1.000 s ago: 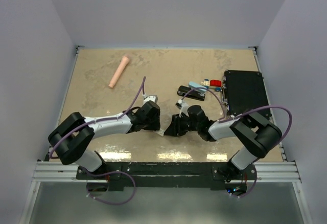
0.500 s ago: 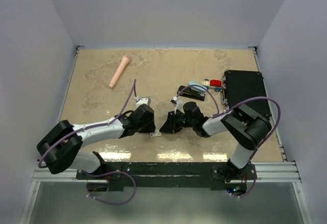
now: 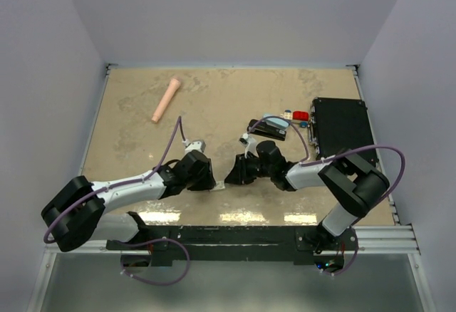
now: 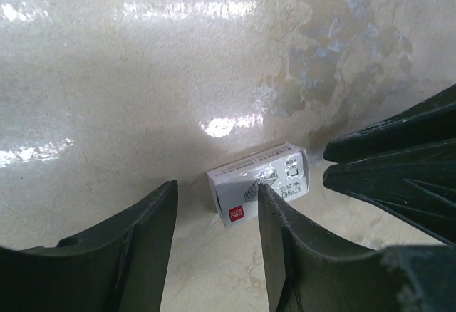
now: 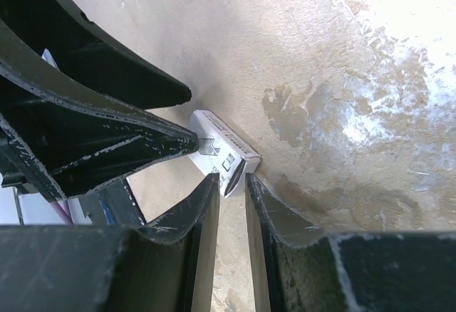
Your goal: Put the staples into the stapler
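The staples box [image 3: 217, 186], tiny and white with a red logo, lies flat on the table between my two grippers. In the left wrist view the box [image 4: 260, 182] lies just beyond my open left gripper [image 4: 217, 187], by its right fingertip [image 4: 267, 194]. In the right wrist view my right gripper [image 5: 229, 182] is only narrowly open, and the box's end [image 5: 226, 157] sits at its fingertips. The black stapler [image 3: 266, 130] lies further back with a light-blue piece [image 3: 276, 120] on it. No grey-blue tray shows.
A black case [image 3: 340, 130] lies at the right side of the table. Small red and white items [image 3: 299, 116] sit beside it. A pink cylinder [image 3: 165, 100] lies at the back left. White walls close in the table on three sides.
My left gripper has drawn back toward the near left. My right gripper has shifted slightly. The box has stayed on the table between them.
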Controlling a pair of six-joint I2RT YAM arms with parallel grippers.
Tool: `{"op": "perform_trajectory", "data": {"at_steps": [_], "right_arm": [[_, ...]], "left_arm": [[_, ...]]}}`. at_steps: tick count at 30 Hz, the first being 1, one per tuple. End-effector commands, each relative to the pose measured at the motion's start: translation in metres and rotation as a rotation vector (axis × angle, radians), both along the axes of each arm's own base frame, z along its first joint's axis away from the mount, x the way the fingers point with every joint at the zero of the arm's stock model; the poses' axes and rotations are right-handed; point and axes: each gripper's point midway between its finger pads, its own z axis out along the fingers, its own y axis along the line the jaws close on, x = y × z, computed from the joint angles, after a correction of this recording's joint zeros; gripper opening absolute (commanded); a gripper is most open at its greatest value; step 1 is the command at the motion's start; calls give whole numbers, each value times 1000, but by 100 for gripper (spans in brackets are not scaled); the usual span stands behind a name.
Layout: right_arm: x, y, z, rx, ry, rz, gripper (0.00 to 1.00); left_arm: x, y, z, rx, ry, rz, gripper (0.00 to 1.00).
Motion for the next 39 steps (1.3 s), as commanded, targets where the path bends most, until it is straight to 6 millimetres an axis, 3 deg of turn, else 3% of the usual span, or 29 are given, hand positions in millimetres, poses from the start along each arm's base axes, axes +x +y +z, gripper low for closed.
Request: {"op": "perform_trajectory", "data": {"at_steps": [1,12,27,32,39], "right_arm": [[2,12,5,19,-8,7,26],[3,14,-8,-13,7,-7,23],[4,16,-2,-23,-9,-16,15],[6,16,1,-29,-21,-24,13],[9,14,2,-56,-32,-43,7]], "left_arm": [[1,-12,5,-79,9,7,53],[-2,-15,2,-102,22,11,49],[-5,-17,0,-123,37,5,36],[-6,-17,-1,-129,42,9,27],[-7,-18,1,-152,42,23,5]]}}
